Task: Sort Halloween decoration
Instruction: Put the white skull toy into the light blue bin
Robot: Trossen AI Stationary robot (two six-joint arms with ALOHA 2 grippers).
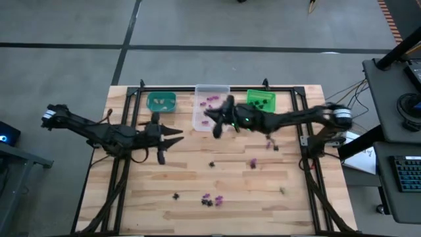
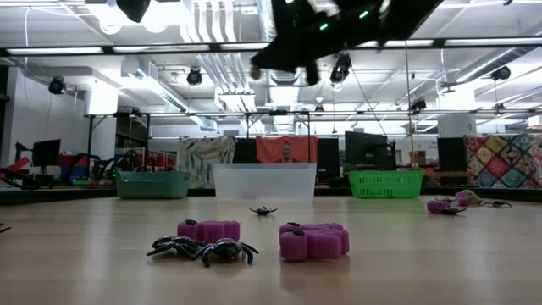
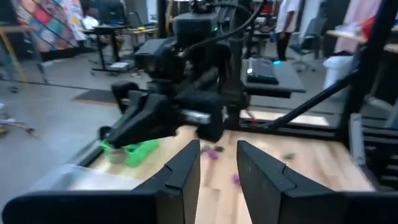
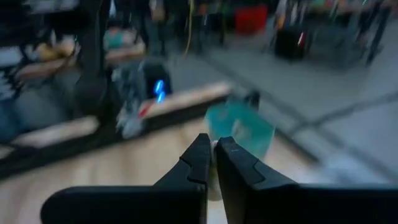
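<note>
Small purple, black and pale Halloween decoration pieces lie scattered on the wooden table, among them purple ones point(image 2: 314, 241) and black spiders point(image 2: 203, 249) near the front edge. My right gripper point(image 1: 214, 123) hangs level above the clear bin point(image 1: 210, 108), shut on a tiny pale piece point(image 4: 214, 145) and pointing toward the teal bin point(image 4: 239, 127). My left gripper point(image 1: 172, 139) is raised left of centre, pointing toward the right arm, open with nothing between its fingers point(image 3: 186, 171). My right gripper pinches a tiny pale piece point(image 4: 214, 145) between its two fingertips. The fingers lie level and point toward the table's left. The piece is lifted clear of the table; its shape does not show.
Three bins stand along the far edge: teal point(image 1: 161, 102), clear, and green point(image 1: 261, 99) holding dark pieces. The clear bin holds purple pieces point(image 1: 212, 100). More trinkets lie mid-table point(image 1: 253, 163) and near the front point(image 1: 212, 200). Black frame rails point(image 1: 131, 118) border the table.
</note>
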